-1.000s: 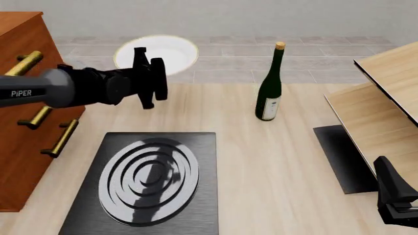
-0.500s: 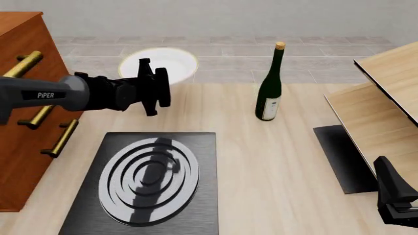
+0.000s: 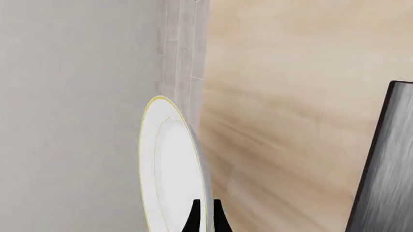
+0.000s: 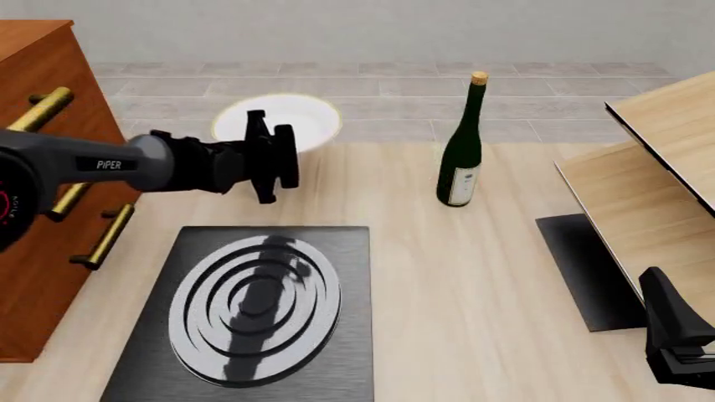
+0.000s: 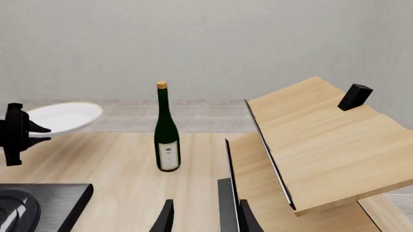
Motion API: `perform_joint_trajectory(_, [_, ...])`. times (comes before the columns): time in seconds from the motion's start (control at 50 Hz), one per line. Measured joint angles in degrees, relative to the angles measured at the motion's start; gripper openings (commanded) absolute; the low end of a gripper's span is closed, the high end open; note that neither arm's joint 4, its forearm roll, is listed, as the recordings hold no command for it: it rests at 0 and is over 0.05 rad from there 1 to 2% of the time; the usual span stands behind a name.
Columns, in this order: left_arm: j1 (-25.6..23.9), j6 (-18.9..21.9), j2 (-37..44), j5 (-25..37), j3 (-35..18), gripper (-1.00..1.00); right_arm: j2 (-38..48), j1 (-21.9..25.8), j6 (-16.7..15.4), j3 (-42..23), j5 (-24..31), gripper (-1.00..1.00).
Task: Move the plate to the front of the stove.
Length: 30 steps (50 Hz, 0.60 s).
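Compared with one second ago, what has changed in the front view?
The left claw, shut on the plate, has carried it right and slightly lower. The stove, the bottle and the right claw have not moved.

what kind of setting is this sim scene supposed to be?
Probably a simulated kitchen worktop: a black stove with silver rings, a white plate in the left gripper, a wine bottle, and a wooden drawer cabinet to the left.

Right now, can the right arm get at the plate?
Probably not. The right claw sits at the near right, and the plate is already in the left claw, to the left of the bottle.
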Motion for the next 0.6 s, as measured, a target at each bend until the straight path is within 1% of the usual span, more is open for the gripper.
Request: perform_joint_trajectory(0.6, [0.39, -1.01, 4.66, 0.14, -2.73, -1.00, -0.01, 0.00, 0.00, 0.00, 0.00, 1.00])
